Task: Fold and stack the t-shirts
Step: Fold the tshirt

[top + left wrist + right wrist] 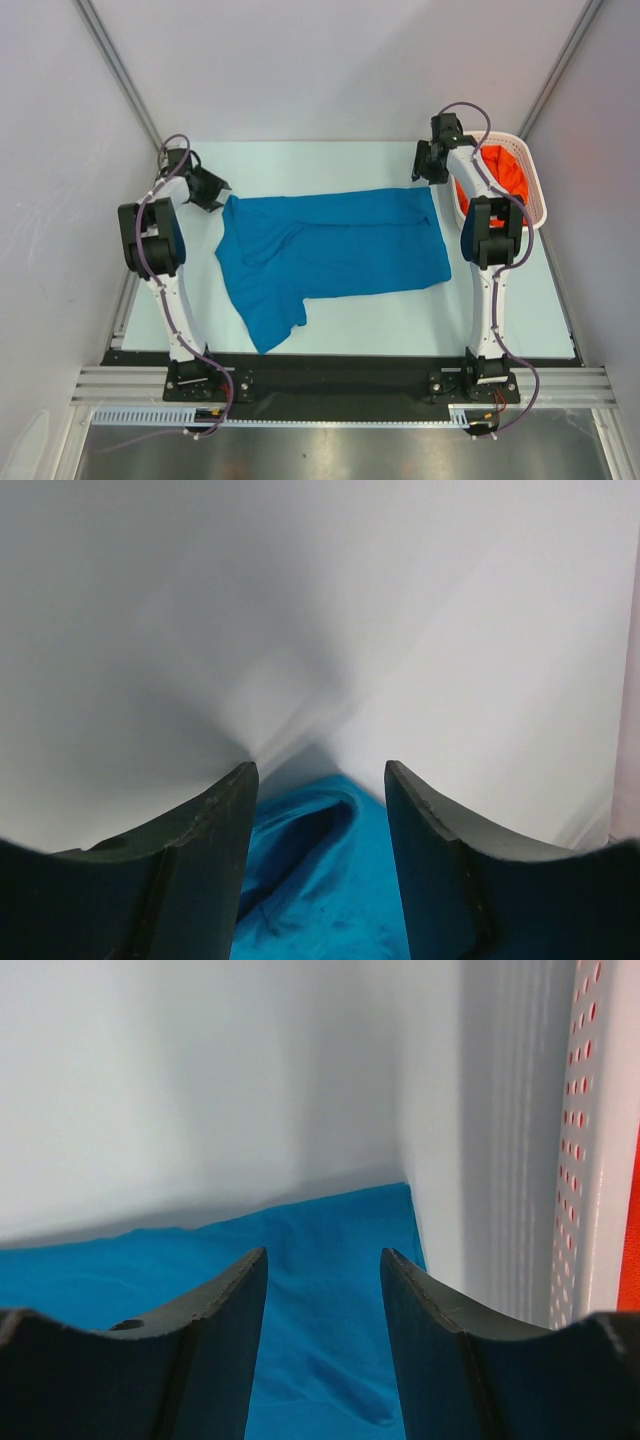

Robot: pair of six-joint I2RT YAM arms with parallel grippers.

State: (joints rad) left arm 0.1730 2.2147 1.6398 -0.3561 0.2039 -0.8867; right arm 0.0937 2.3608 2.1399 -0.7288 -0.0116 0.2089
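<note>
- Left gripper (218, 195) and right gripper (424, 170), jaws apart and empty, poise over the far corners of the soft medium-blue cloth t-shirt (330, 250), probably to pinch them.
- Bright orange-red cloth t-shirt (505, 170) waits in the white plastic lattice basket (537, 198) beside the right gripper.

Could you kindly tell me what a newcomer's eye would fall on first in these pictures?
The medium blue cloth t-shirt lies spread and rumpled across the middle of the pale table, one part trailing toward the near edge. At the far right, a white plastic lattice basket holds a bright orange-red cloth t-shirt. The left end effector and right end effector stand open at the blue shirt's far corners.
</note>
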